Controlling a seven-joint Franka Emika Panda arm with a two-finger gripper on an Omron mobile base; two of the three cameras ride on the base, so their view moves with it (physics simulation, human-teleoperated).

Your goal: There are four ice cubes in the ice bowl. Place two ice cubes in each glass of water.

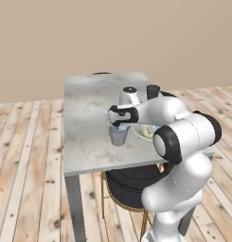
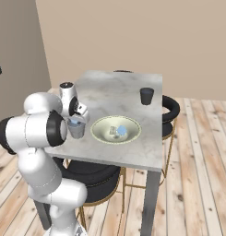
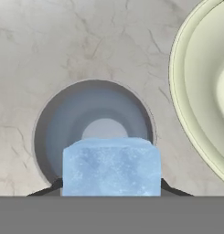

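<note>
Here the claw (image 3: 111, 194) hangs directly over the near glass (image 3: 94, 132), jaws about half apart and pinched on one ice cube (image 3: 111, 167); the hand view looks straight down past the cube into the tumbler's mouth, the dark fingertips just peeking out on either side of the ice. The cube sits between the fingers, above the rim and toward the near side of the opening rather than dead centre, so my guess is that it is held there for a clean drop into the water. From the left base view the gripper (image 1: 119, 124) points down just above that glass (image 1: 118, 137), which stands on the marble table (image 1: 89, 113) toward its front edge. Just beside the claw, to the right, is the ice bowl (image 3: 200, 91), its cream-green rim close to the glass but not touching it; probably set so close to keep each carry short. In the right base view the bowl (image 2: 99, 123) has pale cubes (image 2: 118, 132) lying at its bottom, how many I cannot tell. Farther right and well beyond the claw stands the second glass (image 2: 146, 96), near the far right edge of the table, looking dark from here. Black round stools are tucked beneath the table.
</note>
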